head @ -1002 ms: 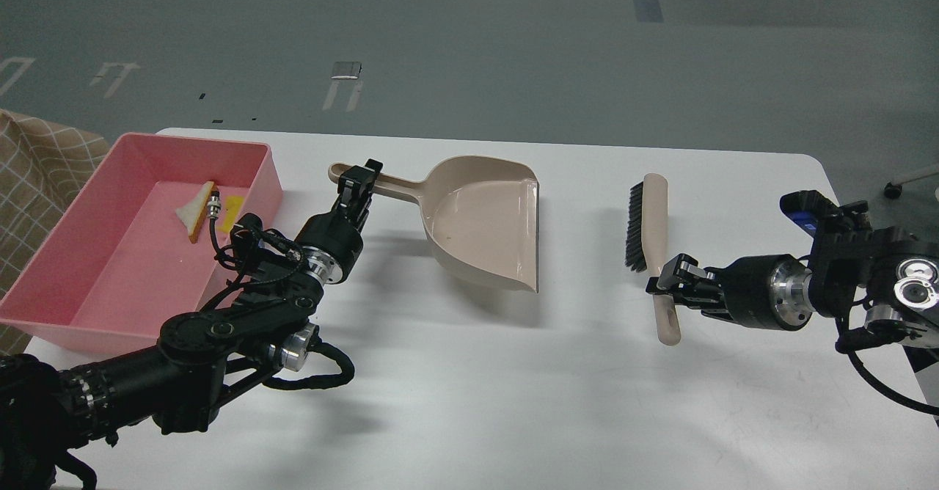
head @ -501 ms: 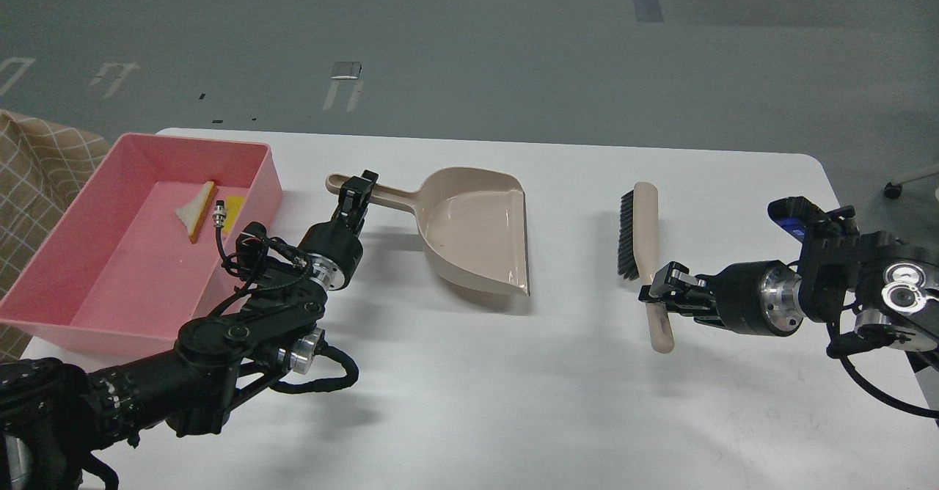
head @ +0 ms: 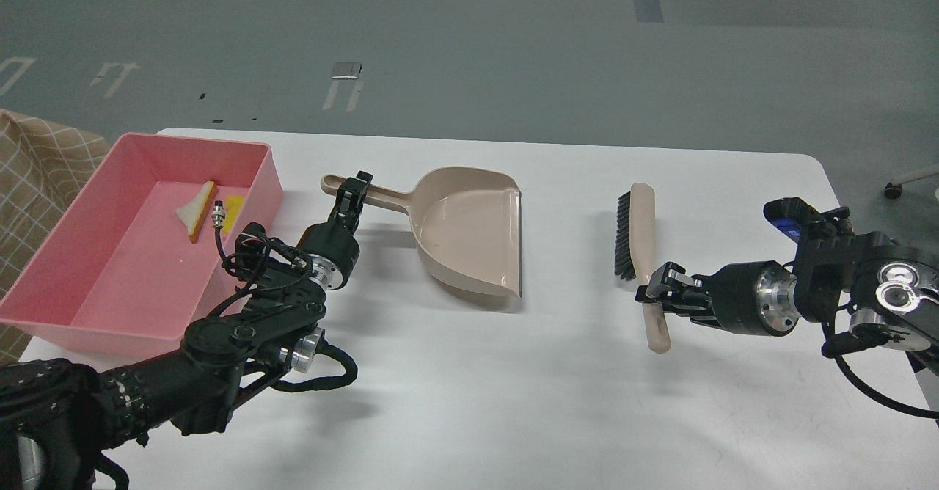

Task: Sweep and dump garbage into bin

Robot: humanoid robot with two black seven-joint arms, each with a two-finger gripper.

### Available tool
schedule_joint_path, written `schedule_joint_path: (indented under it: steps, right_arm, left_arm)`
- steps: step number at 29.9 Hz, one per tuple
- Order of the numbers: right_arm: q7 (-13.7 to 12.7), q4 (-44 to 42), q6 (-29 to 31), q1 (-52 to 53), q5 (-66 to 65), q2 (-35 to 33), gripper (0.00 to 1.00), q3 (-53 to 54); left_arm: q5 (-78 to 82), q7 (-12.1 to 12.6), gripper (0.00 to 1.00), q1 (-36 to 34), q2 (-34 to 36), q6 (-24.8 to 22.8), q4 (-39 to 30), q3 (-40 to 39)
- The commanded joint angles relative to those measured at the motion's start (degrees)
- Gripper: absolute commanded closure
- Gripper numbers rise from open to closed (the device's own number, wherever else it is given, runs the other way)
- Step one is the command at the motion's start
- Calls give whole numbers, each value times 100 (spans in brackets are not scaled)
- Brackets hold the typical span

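The pink bin [head: 95, 306] stands at the table's left edge. The white bread slice [head: 194, 210] and the yellow chunk [head: 233, 208] lie inside it near its far wall. My left gripper [head: 352, 195] is shut on the handle of the beige dustpan [head: 469, 233], whose pan rests on the table with its mouth to the right. My right gripper [head: 655, 293] is shut on the handle of the beige brush [head: 637, 244], which lies with its black bristles facing left.
The white table [head: 513, 402] has its front edge out of view and its right edge near my right arm. A chequered cloth [head: 33, 174] shows left of the bin. Grey floor lies beyond the table's far edge.
The dustpan has come down and tilted flatter, shifting a little left. The brush has moved left and slightly down with my right gripper. The garbage in the bin has not moved.
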Motion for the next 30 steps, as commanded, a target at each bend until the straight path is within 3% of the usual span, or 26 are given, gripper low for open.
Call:
schedule_joint_path:
  steps: [1, 20, 22, 24, 25, 26, 27, 28, 30]
  right_arm:
    - [0, -15, 0, -1, 0, 36, 88, 2]
    - [0, -147, 0, 8, 0, 89, 78, 2]
    - [0, -147, 0, 8, 9, 89, 74, 11]
    - [0, -147, 0, 8, 9, 80, 72, 2]
    - [0, -147, 0, 8, 9, 80, 71, 2]
    - [0, -147, 0, 8, 9, 89, 69, 11]
    - [0, -147, 0, 8, 9, 89, 68, 11]
    - [0, -147, 0, 8, 9, 80, 65, 11]
    - [0, -156, 0, 52, 9, 89, 58, 2]
  left_arm:
    - [-8, 0, 100, 0, -98, 0, 44, -14]
    - [-8, 0, 99, 0, -291, 0, 202, -23]
    - [-8, 0, 82, 0, -291, 0, 202, -31]
    - [-26, 0, 58, 0, -291, 0, 202, -31]
    - [-34, 0, 51, 9, -291, 0, 202, -31]
    - [-43, 0, 37, 9, -291, 0, 211, -31]
    - [-43, 0, 37, 9, -291, 0, 211, -31]
    - [-43, 0, 29, 9, -291, 0, 211, -31]
    - [-35, 0, 24, 0, -291, 0, 237, -31]
